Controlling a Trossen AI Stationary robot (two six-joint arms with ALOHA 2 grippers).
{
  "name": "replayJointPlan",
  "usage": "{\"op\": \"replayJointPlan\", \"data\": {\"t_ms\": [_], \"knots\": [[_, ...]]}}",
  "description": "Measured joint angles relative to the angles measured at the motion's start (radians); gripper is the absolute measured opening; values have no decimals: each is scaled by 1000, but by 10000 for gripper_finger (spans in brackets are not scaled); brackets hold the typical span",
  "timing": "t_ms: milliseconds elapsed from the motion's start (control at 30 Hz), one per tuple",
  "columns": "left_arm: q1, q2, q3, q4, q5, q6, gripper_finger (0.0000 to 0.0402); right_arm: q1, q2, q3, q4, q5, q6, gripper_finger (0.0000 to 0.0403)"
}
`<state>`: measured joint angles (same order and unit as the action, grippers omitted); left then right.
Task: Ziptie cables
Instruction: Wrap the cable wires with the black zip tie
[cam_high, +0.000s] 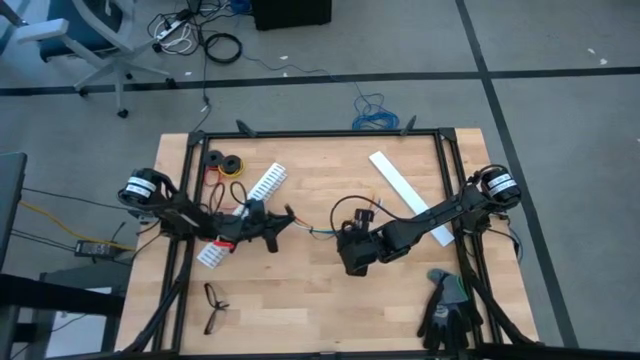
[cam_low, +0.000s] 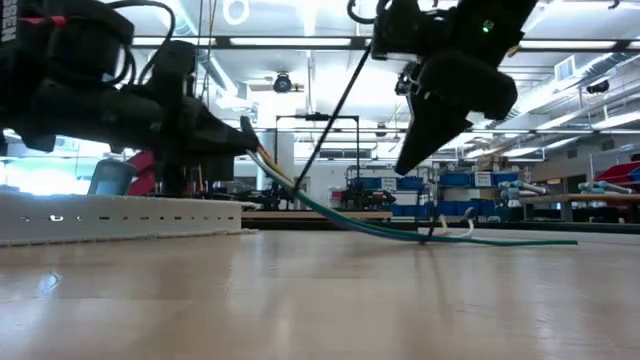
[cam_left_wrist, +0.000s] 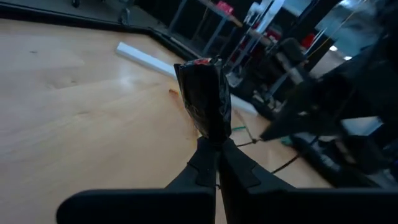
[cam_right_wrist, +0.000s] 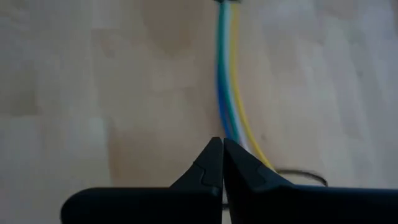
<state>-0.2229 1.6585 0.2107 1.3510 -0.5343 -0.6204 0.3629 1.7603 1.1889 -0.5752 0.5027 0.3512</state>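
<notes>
On the wooden bench (cam_high: 320, 300) I see the cables (cam_high: 318, 231) mid-bench, one end clamped in my left end effector (cam_high: 291, 218); my right end effector (cam_high: 352, 262) is closed, empty, just above them.

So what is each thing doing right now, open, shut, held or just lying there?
Left claw: shut on the cables.
Right claw: shut, just above the cables.
Cables: bundled, one end held up, the other end on the table.
Cutters: lying on the table, handles open.
Gloves: lying at the table's edge.
White strip: lying flat.
</notes>
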Motion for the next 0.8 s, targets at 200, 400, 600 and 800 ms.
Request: {"op": "replayJointPlan", "data": {"t_ms": [200, 400, 600, 800], "knots": [[29, -1, 14, -8, -21, 39, 19, 1, 0, 0, 16, -39, -25, 0], [40, 0, 21, 14, -19, 42, 6, 1, 0, 0, 97, -52, -88, 0], [38, 0, 36, 53, 9, 90, 6, 0, 0, 0, 99, -52, -99, 0], [45, 0, 36, 18, 9, 94, 49, 0, 0, 0, 81, -52, -90, 0]]}}
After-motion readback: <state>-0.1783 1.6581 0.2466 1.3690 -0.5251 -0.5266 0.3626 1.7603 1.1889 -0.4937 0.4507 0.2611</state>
